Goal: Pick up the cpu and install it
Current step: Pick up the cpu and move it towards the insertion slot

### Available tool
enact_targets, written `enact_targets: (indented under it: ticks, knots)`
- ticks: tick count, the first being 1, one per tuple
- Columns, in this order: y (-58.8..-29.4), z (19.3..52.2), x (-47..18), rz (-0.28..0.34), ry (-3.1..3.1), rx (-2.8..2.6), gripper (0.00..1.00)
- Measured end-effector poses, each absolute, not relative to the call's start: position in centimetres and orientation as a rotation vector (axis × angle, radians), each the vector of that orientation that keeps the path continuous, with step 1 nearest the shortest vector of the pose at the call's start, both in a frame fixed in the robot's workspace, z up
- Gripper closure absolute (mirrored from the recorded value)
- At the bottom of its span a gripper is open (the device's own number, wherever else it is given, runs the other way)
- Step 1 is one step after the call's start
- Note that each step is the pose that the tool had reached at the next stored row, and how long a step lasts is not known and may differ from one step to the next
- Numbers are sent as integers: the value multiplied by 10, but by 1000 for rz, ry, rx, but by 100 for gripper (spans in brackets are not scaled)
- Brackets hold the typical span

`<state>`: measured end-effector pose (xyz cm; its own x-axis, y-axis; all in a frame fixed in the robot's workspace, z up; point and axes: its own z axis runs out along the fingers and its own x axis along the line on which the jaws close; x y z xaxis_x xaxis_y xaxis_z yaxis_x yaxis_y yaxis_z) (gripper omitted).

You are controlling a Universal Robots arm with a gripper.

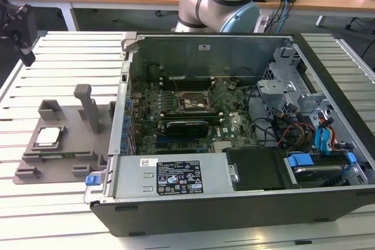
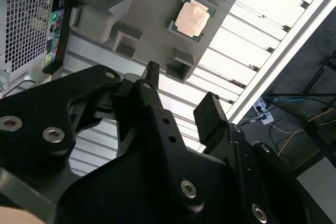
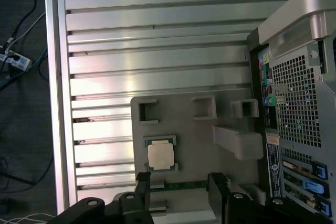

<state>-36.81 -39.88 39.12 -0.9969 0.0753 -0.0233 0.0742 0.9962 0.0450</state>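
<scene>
Black metal pincer [image 2: 181, 85] is right up front in both wrist views [image 3: 179, 182], fingers spread apart w/ nothing between them, so it's empty atm. Small flat square cpu [image 3: 160, 156] w/ the shiny silver top and thin green rim sits flat in its recess on the grey plastic tray [image 3: 199, 145] w/ upright posts, not touched by anything. In the first wrist view the pincer hangs near the chip but clear of it, afaict a fair bit above the tray.

Exterior view: cpu [image 1: 48, 136] and tray [image 1: 70, 144] are on the slatted aluminium tabletop [image 1: 64, 51], at the exterior view's left of the open black desktop computer case [image 1: 234, 203]. Dark rectangular socket frame [image 1: 190, 102] on the green motherboard inside looks bare, well apart from the chip.

So imo this is the approach part of the pick, nothing grabbed or installed yet. The grab calls for the pincer centred over the chip and squared to its edges, fingers straddling two opposite sides. It's thin and lies low in the recess, so not much edge to bite on, and the tray posts are close enough to snag.
</scene>
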Motion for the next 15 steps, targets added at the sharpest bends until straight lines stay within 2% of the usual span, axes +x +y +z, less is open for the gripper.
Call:
enact_targets:
  ticks: [1,15]
  knots:
    - [-399,391,-368,69,3114,117,40]
    - [-399,383,-368,69,3114,117,40]
